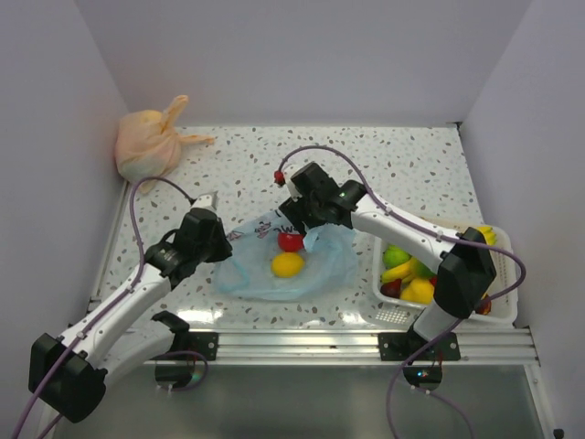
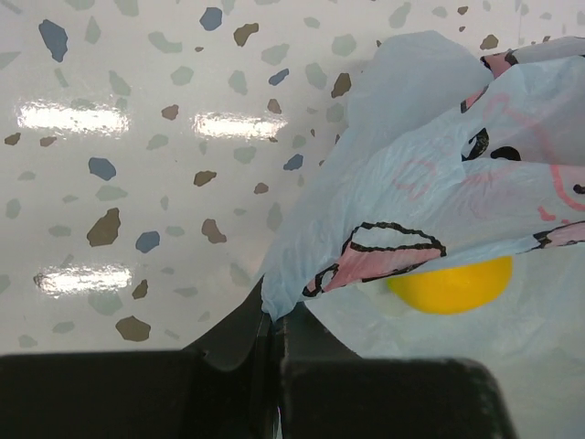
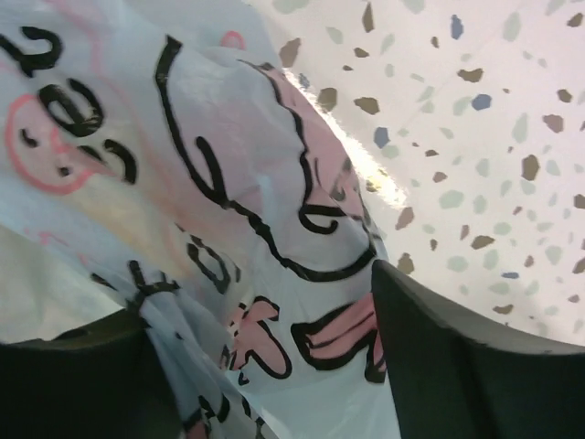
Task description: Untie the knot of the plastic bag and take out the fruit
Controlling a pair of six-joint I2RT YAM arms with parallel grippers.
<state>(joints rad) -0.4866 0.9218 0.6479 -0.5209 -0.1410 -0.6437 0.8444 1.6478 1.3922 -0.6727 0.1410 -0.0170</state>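
**At table centre: bag anchored left, right pincer free**

Near the middle of the table the plastic bag [image 1: 251,274] lay flattened, with a yellow fruit [image 1: 287,264] and a red fruit [image 1: 291,240] showing. Its left edge was clamped by the fully closed left gripper [image 2: 274,315]. The right gripper [image 3: 260,302] was at the far edge, fingers apart, with printed film draped between them and nothing gripped. The knot could not be made out.

Judgement: the left hold should serve as anchor while film is lifted slowly off the fruit, to avoid tearing. Bare tabletop was available far and left. The basket [image 1: 402,315] at near right and the side walls limited sweep.
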